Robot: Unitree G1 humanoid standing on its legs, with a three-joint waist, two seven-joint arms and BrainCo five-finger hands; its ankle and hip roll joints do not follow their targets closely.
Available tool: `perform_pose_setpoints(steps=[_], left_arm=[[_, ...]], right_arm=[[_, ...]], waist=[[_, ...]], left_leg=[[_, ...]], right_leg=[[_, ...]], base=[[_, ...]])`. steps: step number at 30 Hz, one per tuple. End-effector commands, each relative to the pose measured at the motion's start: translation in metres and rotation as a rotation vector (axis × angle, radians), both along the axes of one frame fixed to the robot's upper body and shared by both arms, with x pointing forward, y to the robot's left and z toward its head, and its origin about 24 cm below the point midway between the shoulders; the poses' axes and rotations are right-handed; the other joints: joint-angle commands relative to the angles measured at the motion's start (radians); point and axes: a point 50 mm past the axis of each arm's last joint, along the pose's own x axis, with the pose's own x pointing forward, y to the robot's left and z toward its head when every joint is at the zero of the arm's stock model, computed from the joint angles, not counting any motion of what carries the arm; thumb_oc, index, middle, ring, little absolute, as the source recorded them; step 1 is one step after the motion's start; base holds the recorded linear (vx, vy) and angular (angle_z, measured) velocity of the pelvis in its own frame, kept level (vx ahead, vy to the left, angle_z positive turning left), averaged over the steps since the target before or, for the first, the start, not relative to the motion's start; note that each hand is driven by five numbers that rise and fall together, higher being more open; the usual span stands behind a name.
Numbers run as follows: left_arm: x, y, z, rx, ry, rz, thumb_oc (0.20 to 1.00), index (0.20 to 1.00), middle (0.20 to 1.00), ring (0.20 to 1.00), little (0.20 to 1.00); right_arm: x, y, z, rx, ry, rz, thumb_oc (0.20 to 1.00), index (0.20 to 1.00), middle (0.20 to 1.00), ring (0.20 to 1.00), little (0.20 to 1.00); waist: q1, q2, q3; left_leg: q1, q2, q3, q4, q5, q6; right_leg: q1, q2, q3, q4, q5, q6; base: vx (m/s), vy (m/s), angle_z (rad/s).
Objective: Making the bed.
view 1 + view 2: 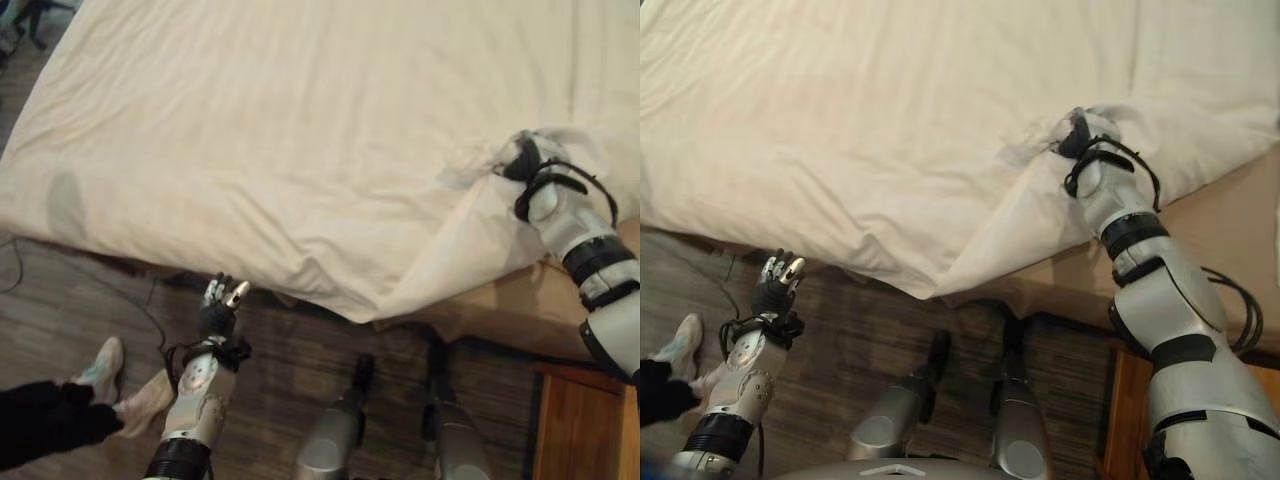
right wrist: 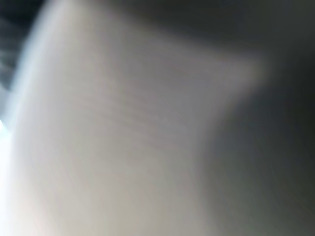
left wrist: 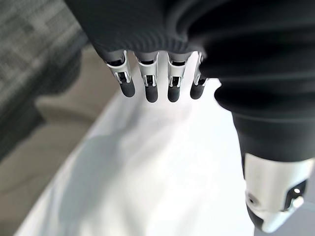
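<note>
Right robot hand (image 1: 527, 160) amid bunched sheet (image 1: 300, 150)

One white duvet (image 1: 300, 130) lies over one bed (image 1: 500, 305), whose tan mattress shows bare at the near corner. Two robot hands are in sight: the left robot hand (image 1: 218, 312) over the wood floor (image 1: 300, 370) just off the bed's edge, and the right robot hand (image 1: 528, 165) at a bunched fold of the duvet. One wooden nightstand (image 1: 585, 425) stands beside the bed. One person's two pale shoes (image 1: 105, 370) rest on the floor.
</note>
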Motion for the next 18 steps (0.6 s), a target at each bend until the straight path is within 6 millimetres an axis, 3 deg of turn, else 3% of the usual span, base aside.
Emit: perform_pose_setpoints(steps=[1,3,4,6,7,8,12,13,14,15,16,17,18], left_arm=[[-0.009,0.002,0.0,0.0,-0.016,0.009,1.0,1.0,1.0,1.0,1.0],[-0.013,0.001,-0.003,-0.003,0.002,0.011,1.0,1.0,1.0,1.0,1.0],[-0.019,0.001,-0.011,-0.014,0.04,0.022,1.0,1.0,1.0,1.0,1.0],[-0.02,0.0,-0.012,-0.01,0.046,0.016,1.0,1.0,1.0,1.0,1.0],[-0.008,-0.016,-0.012,-0.018,0.053,-0.02,1.0,1.0,1.0,1.0,1.0],[-0.008,-0.017,-0.012,-0.017,0.057,-0.024,1.0,1.0,1.0,1.0,1.0],[-0.012,-0.022,-0.022,-0.07,0.096,-0.012,1.0,1.0,1.0,1.0,1.0],[-0.014,-0.024,-0.024,-0.081,0.105,-0.017,1.0,1.0,1.0,1.0,1.0],[-0.016,-0.029,-0.029,-0.111,0.116,-0.021,1.0,1.0,1.0,1.0,1.0],[-0.016,-0.029,-0.029,-0.111,0.118,-0.021,1.0,1.0,1.0,1.0,1.0],[-0.015,-0.037,-0.034,-0.139,0.136,-0.037,1.0,1.0,1.0,1.0,1.0],[-0.015,-0.037,-0.034,-0.139,0.137,-0.037,1.0,1.0,1.0,1.0,1.0],[-0.014,-0.041,-0.035,-0.15,0.139,-0.044,1.0,1.0,1.0,1.0,1.0]], right_arm=[[-0.02,0.005,-0.004,0.036,-0.107,0.062,0.2,0.2,0.2,0.2,0.2],[-0.032,0.006,-0.016,0.07,-0.115,0.087,0.2,0.2,0.2,0.2,0.2],[-0.054,0.001,-0.034,0.117,-0.119,0.106,0.2,0.2,0.2,0.2,0.2],[-0.057,-0.002,-0.036,0.119,-0.113,0.099,0.2,0.2,0.2,0.2,0.2],[-0.088,-0.01,-0.069,0.197,-0.075,0.073,0.2,0.2,0.2,0.2,0.2],[-0.09,-0.011,-0.07,0.197,-0.072,0.07,0.2,0.2,0.2,0.2,0.2],[-0.12,-0.025,-0.115,0.267,0.069,0.0,0.2,0.2,0.2,0.2,0.2],[-0.129,-0.026,-0.126,0.303,0.1,-0.019,0.451,0.451,0.451,0.451,0.451],[-0.142,-0.031,-0.153,0.362,0.187,-0.074,1.0,1.0,1.0,1.0,1.0],[-0.143,-0.031,-0.154,0.362,0.188,-0.074,1.0,1.0,1.0,1.0,1.0],[-0.153,-0.033,-0.18,0.38,0.283,-0.127,1.0,1.0,1.0,1.0,1.0],[-0.153,-0.033,-0.18,0.38,0.283,-0.127,1.0,1.0,1.0,1.0,1.0],[-0.157,-0.037,-0.193,0.363,0.336,-0.162,1.0,1.0,1.0,1.0,1.0]], waist=[[-0.07,-0.026,-0.056],[-0.081,-0.038,-0.062],[-0.115,-0.054,-0.073],[-0.107,-0.057,-0.075],[-0.164,-0.085,-0.093],[-0.16,-0.086,-0.094],[-0.207,-0.107,-0.117],[-0.215,-0.111,-0.123],[-0.239,-0.115,-0.131],[-0.237,-0.115,-0.132],[-0.252,-0.115,-0.138],[-0.252,-0.115,-0.138],[-0.257,-0.114,-0.141]], left_leg=[[0.018,0.047,0.085,-0.072,0.014,-0.005],[0.036,0.048,0.095,-0.072,0.004,0.0],[0.061,0.05,0.113,-0.072,-0.01,0.006],[0.066,0.05,0.114,-0.072,-0.012,0.006],[0.103,0.057,0.154,-0.072,-0.033,0.012],[0.105,0.057,0.156,-0.072,-0.034,0.013],[0.147,0.068,0.194,-0.072,-0.051,0.016],[0.154,0.07,0.206,-0.072,-0.054,0.017],[0.167,0.076,0.225,-0.072,-0.057,0.015],[0.168,0.076,0.227,-0.072,-0.058,0.015],[0.176,0.079,0.238,-0.072,-0.061,0.013],[0.177,0.079,0.238,-0.072,-0.061,0.013],[0.18,0.081,0.242,-0.072,-0.062,0.012]], right_leg=[[0.074,-0.055,0.042,0.157,-0.252,0.057],[0.093,-0.057,0.045,0.146,-0.249,0.057],[0.117,-0.06,0.053,0.13,-0.241,0.06],[0.123,-0.061,0.054,0.127,-0.241,0.06],[0.145,-0.057,0.09,0.111,-0.232,0.067],[0.148,-0.057,0.091,0.11,-0.232,0.067],[0.174,-0.054,0.123,0.09,-0.221,0.072],[0.179,-0.053,0.134,0.083,-0.218,0.074],[0.184,-0.052,0.149,0.07,-0.212,0.077],[0.186,-0.051,0.151,0.069,-0.211,0.077],[0.193,-0.051,0.159,0.057,-0.205,0.078],[0.194,-0.051,0.159,0.056,-0.205,0.078],[0.197,-0.051,0.161,0.05,-0.203,0.079]], base=[[0.06,0.08,-0.37],[0.05,0.077,-0.34],[0.03,0.045,-0.3],[0.04,0.064,-0.38],[0.05,0.083,-0.48],[0.06,0.1,-0.35],[0.02,0.033,-0.47],[0.01,0.032,-0.43],[0.0,0.023,-0.5],[-0.01,0.001,-0.43],[0.0,-0.01,-0.21],[-0.01,-0.014,-0.06],[0.0,-0.007,-0.03]])
